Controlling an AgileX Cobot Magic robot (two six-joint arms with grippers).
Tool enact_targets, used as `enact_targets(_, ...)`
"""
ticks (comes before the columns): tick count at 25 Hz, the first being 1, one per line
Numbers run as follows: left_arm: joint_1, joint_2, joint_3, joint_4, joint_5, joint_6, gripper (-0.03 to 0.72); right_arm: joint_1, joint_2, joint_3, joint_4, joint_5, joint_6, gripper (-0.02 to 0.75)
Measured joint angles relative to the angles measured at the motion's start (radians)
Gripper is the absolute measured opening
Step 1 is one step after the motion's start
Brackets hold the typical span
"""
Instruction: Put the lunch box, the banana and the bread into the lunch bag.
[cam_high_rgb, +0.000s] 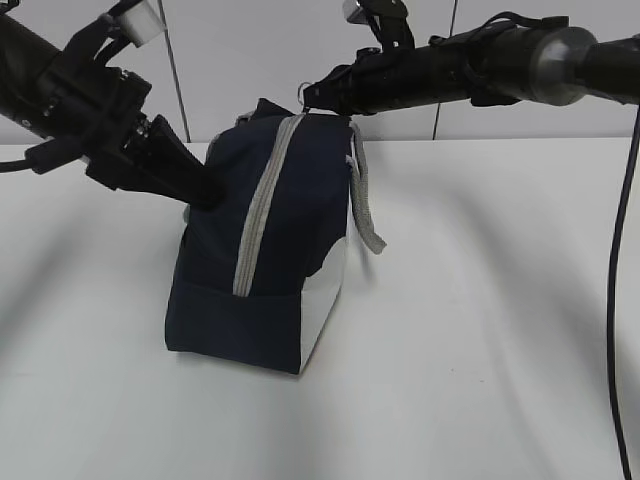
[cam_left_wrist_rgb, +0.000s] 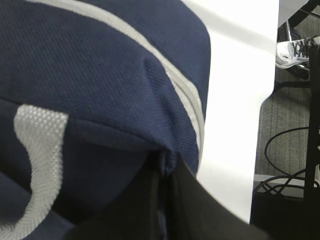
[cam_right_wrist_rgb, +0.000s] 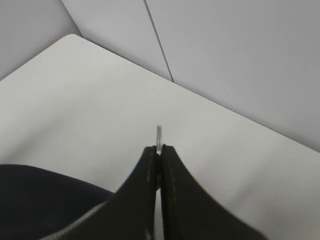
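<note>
My left gripper (cam_high_rgb: 205, 190) is clamped on a fold of navy fabric at the left side of the lunch bag (cam_high_rgb: 270, 250), which stands upright on the white table (cam_high_rgb: 480, 330). The grey zipper (cam_high_rgb: 258, 215) runs up the bag's face, closed. My right gripper (cam_high_rgb: 312, 97) is pinched on the metal zipper pull ring (cam_right_wrist_rgb: 159, 136) at the bag's top.

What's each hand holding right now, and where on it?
Left hand pinches the lunch bag by a fold of navy fabric beside the zipper. Right hand is shut on the metal zipper pull at the bag's top.
</note>
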Motion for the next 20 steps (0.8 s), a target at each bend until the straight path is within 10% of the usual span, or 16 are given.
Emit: enact_targets(20,-0.019,-0.010,-0.005,0.075,0.003,-0.161,0.036,-0.005,0.007,0.000,0.040,-0.047,0.000,-0.016)
